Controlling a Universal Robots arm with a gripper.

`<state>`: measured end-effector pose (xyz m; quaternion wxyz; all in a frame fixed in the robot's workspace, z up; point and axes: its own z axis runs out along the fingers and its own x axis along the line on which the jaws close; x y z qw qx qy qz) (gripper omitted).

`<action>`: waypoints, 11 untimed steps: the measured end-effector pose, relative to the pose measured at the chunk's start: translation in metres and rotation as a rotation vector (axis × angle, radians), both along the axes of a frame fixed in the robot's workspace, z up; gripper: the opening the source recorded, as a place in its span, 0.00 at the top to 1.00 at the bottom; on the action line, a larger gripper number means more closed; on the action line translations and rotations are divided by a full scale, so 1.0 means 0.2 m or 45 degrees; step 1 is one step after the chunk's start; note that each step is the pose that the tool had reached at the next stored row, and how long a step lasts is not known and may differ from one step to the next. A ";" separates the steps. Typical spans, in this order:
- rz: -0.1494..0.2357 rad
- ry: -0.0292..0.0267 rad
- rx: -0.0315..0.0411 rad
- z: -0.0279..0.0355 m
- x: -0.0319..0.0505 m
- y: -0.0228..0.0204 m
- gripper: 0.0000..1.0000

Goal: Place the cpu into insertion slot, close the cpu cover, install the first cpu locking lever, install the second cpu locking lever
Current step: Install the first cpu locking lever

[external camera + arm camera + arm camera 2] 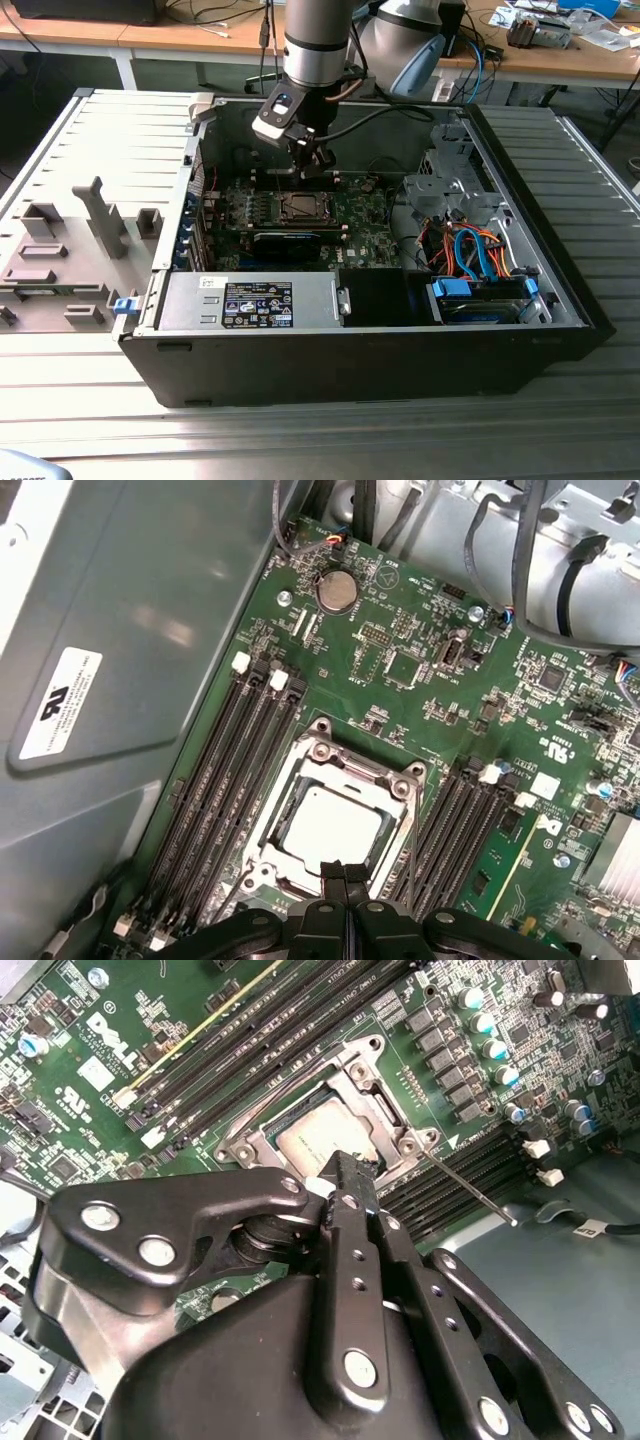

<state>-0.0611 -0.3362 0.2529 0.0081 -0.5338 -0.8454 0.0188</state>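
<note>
1. The fingers [330, 878] are seen pressed together with nothing between them. Their tips are held just over the near edge of the socket [365, 758].
2. The case [330, 370] walls rise on all sides of the fingers. A wide sideways swing could be stopped hard by them.
3. The board [400, 610] lies beneath the fingers, with memory slots [225, 780] to either side. These could be chipped by a skewed descent.
4. The cover [272, 825] appears to be laid flat on the socket under the tips. Pins could be bent by uneven pressing.
5. The chip [335, 825] is seated in the socket, just ahead of the tips. It could be scratched by a slipped fingertip.
6. The lever [470, 1187] juts free beside the fingers and is judged unlatched. Being thin and springy, it could slide off and snap back.
</note>
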 end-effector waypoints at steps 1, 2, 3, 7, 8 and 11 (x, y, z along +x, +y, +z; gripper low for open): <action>0.005 0.0000 -0.0001 0.000 0.000 0.000 0.89; 0.008 0.0000 0.0000 0.000 0.000 0.000 0.89; 0.013 0.0000 0.0000 0.000 0.000 0.000 0.89; 0.027 0.0000 0.0000 0.000 0.000 0.000 0.89; 0.029 0.0000 0.0000 0.000 0.000 0.000 0.89; 0.039 0.0000 0.0000 0.000 0.000 0.000 0.89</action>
